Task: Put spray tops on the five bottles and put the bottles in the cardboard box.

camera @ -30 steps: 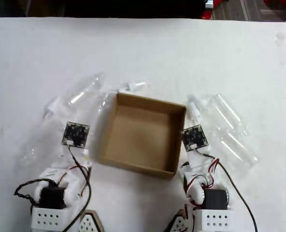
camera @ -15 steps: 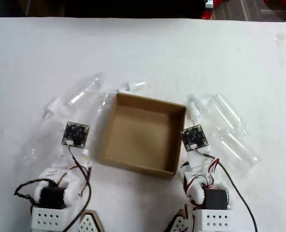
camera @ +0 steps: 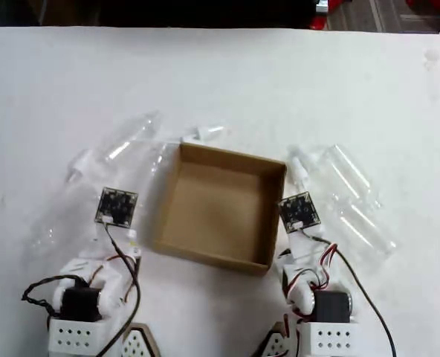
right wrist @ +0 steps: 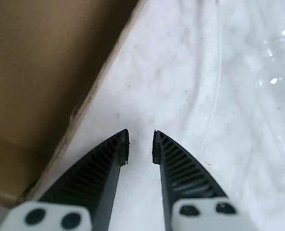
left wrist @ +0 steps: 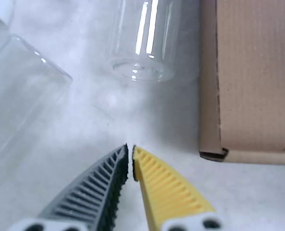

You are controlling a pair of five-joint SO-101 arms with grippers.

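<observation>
The open cardboard box (camera: pixel 220 208) sits mid-table between my two arms, and it is empty. Clear bottles lie on their sides to either side of it: three on the left, two (camera: pixel 346 175) (camera: pixel 365 230) on the right. White spray tops lie loose behind the box (camera: pixel 205 134) and at its right rear corner (camera: pixel 300 165). My left gripper (left wrist: pixel 130 153) is shut and empty, low over the table beside the box wall (left wrist: pixel 248 77), a bottle base (left wrist: pixel 142 67) just ahead. My right gripper (right wrist: pixel 140 144) is open by a narrow gap and empty, between the box edge (right wrist: pixel 89 101) and a bottle (right wrist: pixel 258 82).
Both arm bases (camera: pixel 79 305) (camera: pixel 320 312) stand at the table's near edge. The white table (camera: pixel 227 74) stretches bare behind the box. A third white spray top (camera: pixel 81 165) lies among the left bottles.
</observation>
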